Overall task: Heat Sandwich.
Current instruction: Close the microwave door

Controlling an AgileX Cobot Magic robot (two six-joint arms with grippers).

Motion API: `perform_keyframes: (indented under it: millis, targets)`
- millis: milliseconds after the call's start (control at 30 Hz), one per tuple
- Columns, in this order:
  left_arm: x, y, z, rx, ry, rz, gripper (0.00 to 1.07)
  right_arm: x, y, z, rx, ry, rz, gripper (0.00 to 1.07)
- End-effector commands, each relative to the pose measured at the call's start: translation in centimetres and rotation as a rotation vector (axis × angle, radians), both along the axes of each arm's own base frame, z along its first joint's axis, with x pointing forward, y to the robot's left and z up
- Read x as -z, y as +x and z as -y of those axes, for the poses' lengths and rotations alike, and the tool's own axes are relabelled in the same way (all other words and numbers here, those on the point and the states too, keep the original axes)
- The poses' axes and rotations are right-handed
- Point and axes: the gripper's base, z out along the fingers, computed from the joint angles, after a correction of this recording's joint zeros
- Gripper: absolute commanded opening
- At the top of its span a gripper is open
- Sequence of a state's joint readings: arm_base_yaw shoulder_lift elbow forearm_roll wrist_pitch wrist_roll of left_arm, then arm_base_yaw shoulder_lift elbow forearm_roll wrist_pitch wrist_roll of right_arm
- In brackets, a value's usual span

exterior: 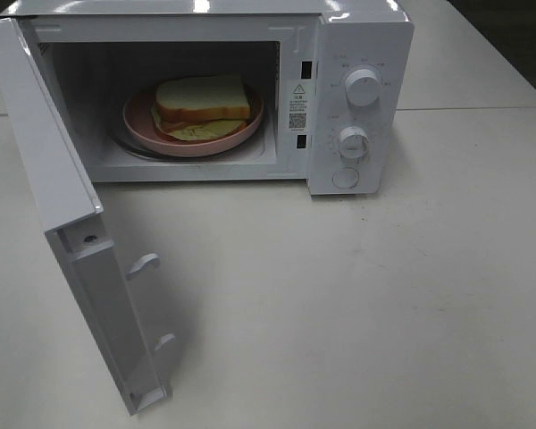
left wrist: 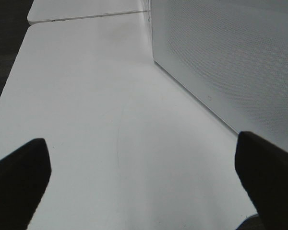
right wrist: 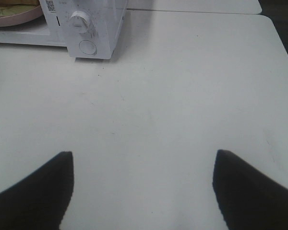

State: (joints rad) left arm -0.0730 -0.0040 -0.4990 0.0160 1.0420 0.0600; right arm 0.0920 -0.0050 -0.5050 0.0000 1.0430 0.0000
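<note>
The sandwich (exterior: 202, 100), toasted bread with pale filling, lies on a round pink plate (exterior: 138, 121) inside the open white microwave (exterior: 357, 36). The door (exterior: 45, 152) is swung wide toward the front left. Neither gripper appears in the exterior high view. In the left wrist view my left gripper (left wrist: 141, 158) is open over bare table, with a white perforated panel (left wrist: 230, 57) close beside it. My right gripper (right wrist: 143, 167) is open and empty above the table, well in front of the microwave's control panel (right wrist: 103, 28). An edge of the plate (right wrist: 14, 18) shows there.
Two knobs (exterior: 363, 88) (exterior: 351, 141) and a round button (exterior: 346, 177) sit on the microwave's right panel. Latch hooks (exterior: 145, 263) stick out of the door's inner edge. The white table (exterior: 384, 295) stretches in front; a second table (exterior: 482, 63) adjoins behind.
</note>
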Motion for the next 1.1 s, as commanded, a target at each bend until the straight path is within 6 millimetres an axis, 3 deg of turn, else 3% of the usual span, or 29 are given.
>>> perform_keyframes:
  millis: [33, 433, 600, 700, 733, 767, 833, 867, 900, 1000, 1033, 1100]
  targets:
    - [0.0, -0.3, 0.0, 0.01, -0.006, 0.034, 1.01, 0.0, -0.3, 0.0, 0.004, 0.003, 0.038, 0.76]
    - [-0.4, 0.0, 0.0, 0.009, -0.008, 0.031, 1.01, 0.0, -0.3, 0.0, 0.004, 0.003, 0.038, 0.76]
    - [-1.2, 1.1, 0.1, 0.008, -0.004, 0.031, 0.99, 0.0, -0.3, 0.0, 0.004, 0.003, 0.038, 0.76]
    - [-1.5, 2.6, 0.2, 0.009, -0.004, -0.006, 0.88, 0.0, -0.3, 0.0, 0.004, 0.003, 0.038, 0.76]
    - [-1.6, 3.4, 0.3, 0.01, -0.003, -0.027, 0.78, 0.0, -0.3, 0.0, 0.004, 0.003, 0.038, 0.76]
    - [-1.6, 3.4, 0.3, 0.01, -0.003, -0.027, 0.78, 0.0, -0.3, 0.0, 0.004, 0.003, 0.038, 0.76]
    - [-1.6, 4.3, 0.4, 0.011, -0.002, -0.052, 0.67, 0.0, -0.3, 0.0, 0.004, 0.003, 0.038, 0.76]
    - [-1.6, 5.1, 0.5, 0.011, -0.001, -0.071, 0.56, 0.0, -0.3, 0.0, 0.004, 0.003, 0.038, 0.76]
    - [-1.6, 5.1, 0.5, 0.011, -0.001, -0.071, 0.56, 0.0, -0.3, 0.0, 0.004, 0.003, 0.038, 0.76]
    - [-1.6, 6.6, 0.6, 0.011, 0.002, -0.093, 0.41, 0.0, -0.3, 0.0, 0.004, 0.003, 0.038, 0.76]
    - [-1.6, 7.4, 0.6, 0.011, 0.003, -0.099, 0.3, 0.0, -0.3, 0.0, 0.004, 0.003, 0.038, 0.76]
    - [-1.6, 7.9, 0.7, 0.012, 0.0, -0.104, 0.24, 0.0, -0.3, 0.0, 0.004, 0.003, 0.038, 0.76]
